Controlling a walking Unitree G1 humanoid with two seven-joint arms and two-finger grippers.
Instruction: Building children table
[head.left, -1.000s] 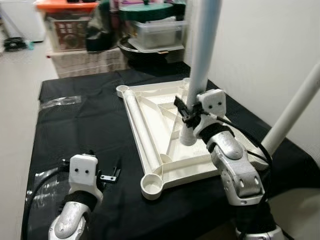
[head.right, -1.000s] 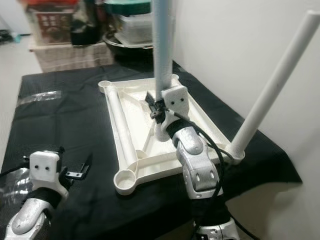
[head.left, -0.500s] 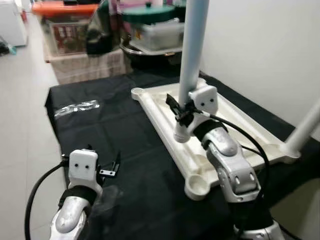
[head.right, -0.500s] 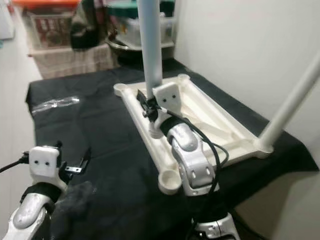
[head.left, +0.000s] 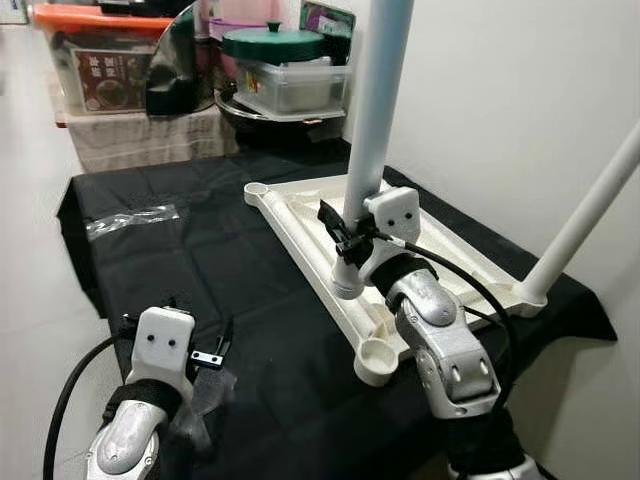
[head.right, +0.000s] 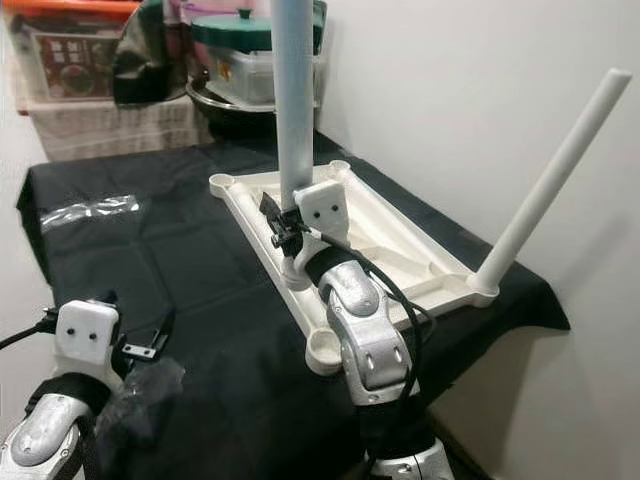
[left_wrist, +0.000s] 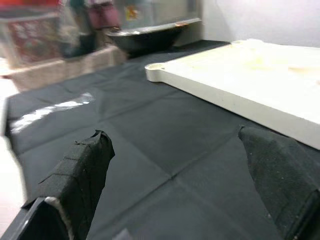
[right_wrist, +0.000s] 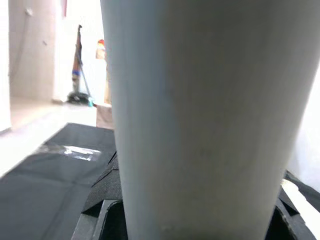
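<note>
A white leg (head.left: 375, 110) is clenched upright by the right gripper (head.left: 345, 238), its foot over the left rail of the upturned tabletop (head.left: 440, 262) on the black cloth (head.left: 180, 260). The left gripper (head.left: 205, 355) is held released above the cloth, well apart from the tabletop

- A cream-white tabletop (head.left: 440, 262) is seen upside down on a black cloth (head.left: 200, 255).
- A pale grey leg (head.left: 372, 110) is gripped by the black-fingered right gripper (head.left: 345, 238).
- Beyond it, a white leg (head.left: 585, 215) is seen.
- Past the left gripper (left_wrist: 175, 185), a clear glossy wrapper (head.left: 130, 220) is seen.
- Behind, a dark green lid (head.left: 272, 42) and an orange lid (head.left: 100, 17) are shown.
</note>
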